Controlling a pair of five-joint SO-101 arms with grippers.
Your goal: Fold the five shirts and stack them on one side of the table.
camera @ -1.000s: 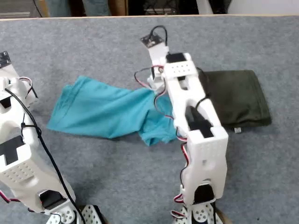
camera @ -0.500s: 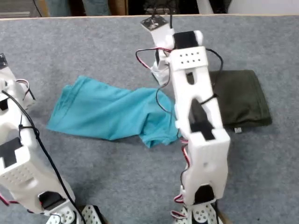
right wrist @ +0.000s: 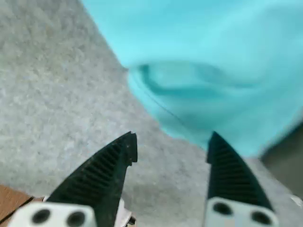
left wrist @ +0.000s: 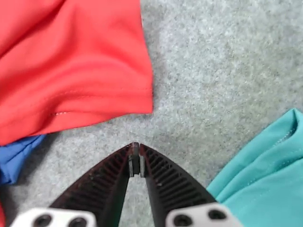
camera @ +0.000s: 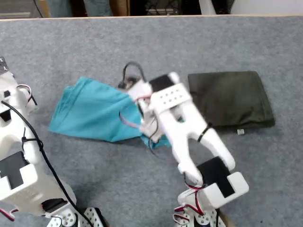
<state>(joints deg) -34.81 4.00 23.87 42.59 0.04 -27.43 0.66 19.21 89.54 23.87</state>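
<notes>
The teal shirt [camera: 90, 111] was laid lengthwise across the counter [camera: 236, 42], beside the folded dark shirt [camera: 232, 99]. Its bunched end was found just ahead of the spread, empty jaws of the right arm [camera: 182, 120], judged nearer. Those of the left arm [camera: 19, 161] were clenched on nothing.

Grey carpet [camera: 71, 47], pale wooden edge [camera: 94, 17]
</notes>
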